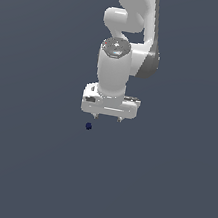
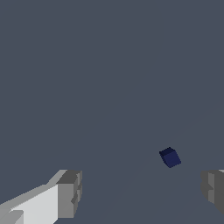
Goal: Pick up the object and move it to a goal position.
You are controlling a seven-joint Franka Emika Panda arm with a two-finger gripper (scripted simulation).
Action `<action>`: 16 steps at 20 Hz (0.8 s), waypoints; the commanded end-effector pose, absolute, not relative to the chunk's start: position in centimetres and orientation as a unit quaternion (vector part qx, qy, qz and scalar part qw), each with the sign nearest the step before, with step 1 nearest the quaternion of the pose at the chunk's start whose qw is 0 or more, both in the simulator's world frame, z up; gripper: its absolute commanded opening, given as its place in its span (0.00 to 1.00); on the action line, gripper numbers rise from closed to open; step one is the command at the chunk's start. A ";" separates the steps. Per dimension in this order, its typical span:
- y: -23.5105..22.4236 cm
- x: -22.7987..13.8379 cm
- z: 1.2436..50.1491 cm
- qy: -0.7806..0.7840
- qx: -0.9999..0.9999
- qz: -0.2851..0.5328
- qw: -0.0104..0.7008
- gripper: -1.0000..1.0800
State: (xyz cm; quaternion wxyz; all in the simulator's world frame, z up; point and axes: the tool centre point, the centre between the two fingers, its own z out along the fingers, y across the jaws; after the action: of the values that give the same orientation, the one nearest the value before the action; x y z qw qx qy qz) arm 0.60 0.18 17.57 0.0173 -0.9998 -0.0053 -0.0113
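The object (image 1: pixel 88 125) is a tiny dark navy-blue piece, much smaller than the gripper is wide. In the wrist view the object (image 2: pixel 170 157) shows flat faces, like a little block. My white gripper (image 1: pixel 108 117) points straight down, just above the object and slightly to the exterior view's right of it. Only the short tips of the fingers (image 1: pixel 96 115) show under the white hand. In the wrist view the gripper (image 2: pixel 141 192) is open, its grey pads (image 2: pixel 70 194) far apart with nothing between them. The object lies ahead of the gap, nearer one pad, touching neither.
A plain dark grey-blue surface (image 1: pixel 29 168) fills both views. The white arm (image 1: pixel 133 13) rises out of the top of the exterior view. No other object shows.
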 end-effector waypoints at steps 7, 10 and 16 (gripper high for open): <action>-1.9 0.1 15.2 -0.050 -0.999 -0.010 0.011 0.96; -3.0 -0.3 13.9 -0.076 -0.997 -0.008 0.008 0.96; -5.6 -1.3 10.7 -0.139 -0.990 -0.005 0.003 0.96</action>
State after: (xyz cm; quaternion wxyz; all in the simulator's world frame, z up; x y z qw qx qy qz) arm -1.03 -4.94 11.51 0.0044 -0.9924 -0.1225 -0.0059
